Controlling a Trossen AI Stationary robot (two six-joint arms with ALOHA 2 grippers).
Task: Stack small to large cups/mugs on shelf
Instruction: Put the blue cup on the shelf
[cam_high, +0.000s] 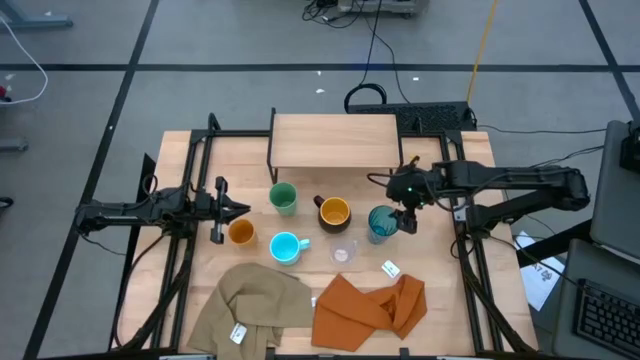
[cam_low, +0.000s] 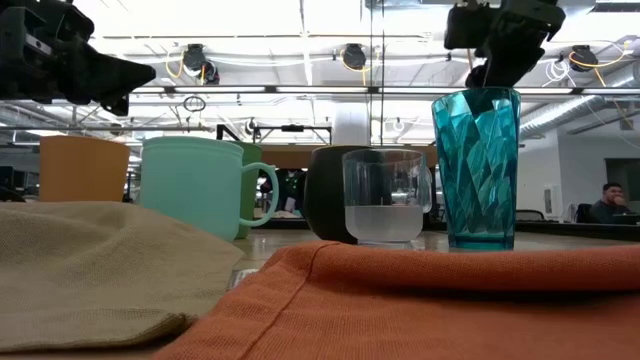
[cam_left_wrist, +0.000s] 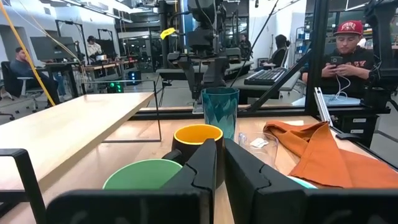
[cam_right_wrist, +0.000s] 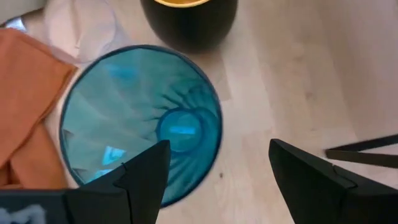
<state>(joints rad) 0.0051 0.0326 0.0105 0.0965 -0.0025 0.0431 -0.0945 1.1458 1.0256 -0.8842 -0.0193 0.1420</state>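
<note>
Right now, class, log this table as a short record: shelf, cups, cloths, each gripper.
shelf: low light-wood shelf, nothing on it
cups: tall teal tumbler, green cup, black mug, light blue mug, orange cup, clear cup, all on tabletop
cloths: tan cloth, orange cloth
left gripper: shut, empty
right gripper: open above tumbler

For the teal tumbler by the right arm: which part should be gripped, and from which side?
Grip the teal tumbler at its rim wall, coming straight down from above, one finger inside the mouth and one outside. It stands upright and open-topped, and the right gripper already hangs open over it. The black mug and clear cup crowd one side, making a sideways approach awkward.
</note>
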